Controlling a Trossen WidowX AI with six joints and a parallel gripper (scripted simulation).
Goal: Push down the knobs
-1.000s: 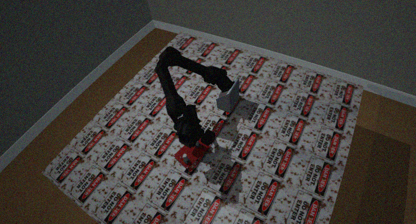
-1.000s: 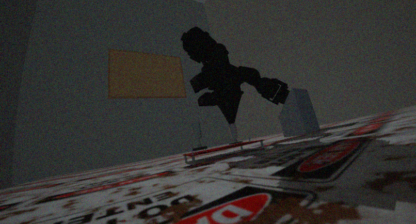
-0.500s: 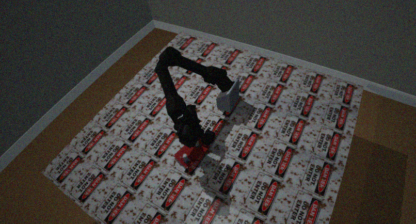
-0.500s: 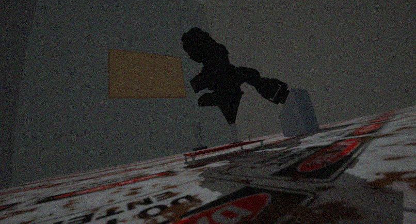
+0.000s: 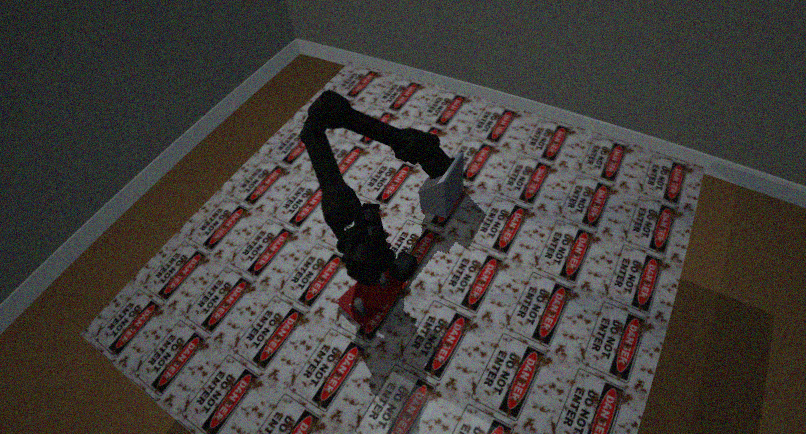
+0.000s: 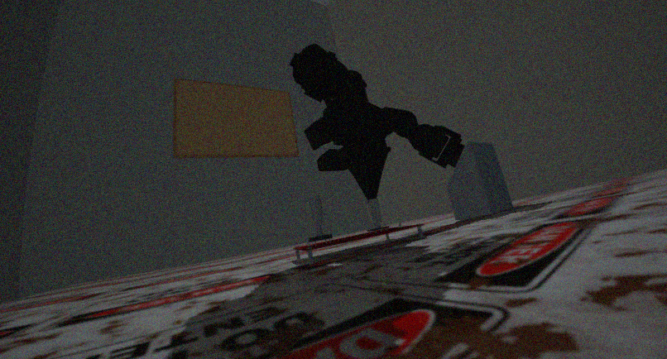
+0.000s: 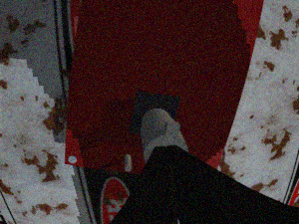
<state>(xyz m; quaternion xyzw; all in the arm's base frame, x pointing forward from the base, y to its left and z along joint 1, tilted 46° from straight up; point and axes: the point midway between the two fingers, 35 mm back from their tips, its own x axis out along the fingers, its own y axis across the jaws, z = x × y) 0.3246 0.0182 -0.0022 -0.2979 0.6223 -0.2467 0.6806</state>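
The red circuit board (image 5: 376,302) (image 6: 357,239) (image 7: 199,49) stands on short legs. My gripper (image 6: 371,197) (image 7: 164,155) is shut and empty. Its closed tips point down at the top of one pale knob (image 6: 374,215) (image 7: 160,129) and appear to touch it. That knob stands over a dark square potentiometer (image 7: 142,105). The other pale knob (image 6: 318,216) (image 5: 359,304) stands upright over its dark potentiometer (image 6: 320,237), clear of the gripper. Darkness and noise hide whether either knob sits flush. In the top view the arm hides the fingertips.
A grey-blue block (image 5: 444,191) (image 6: 480,181) stands beside the arm's base. A small pale pin (image 7: 128,162) stands near the board's edge in the wrist view. The table has a printed sign pattern, and the arm's shadow falls across the board.
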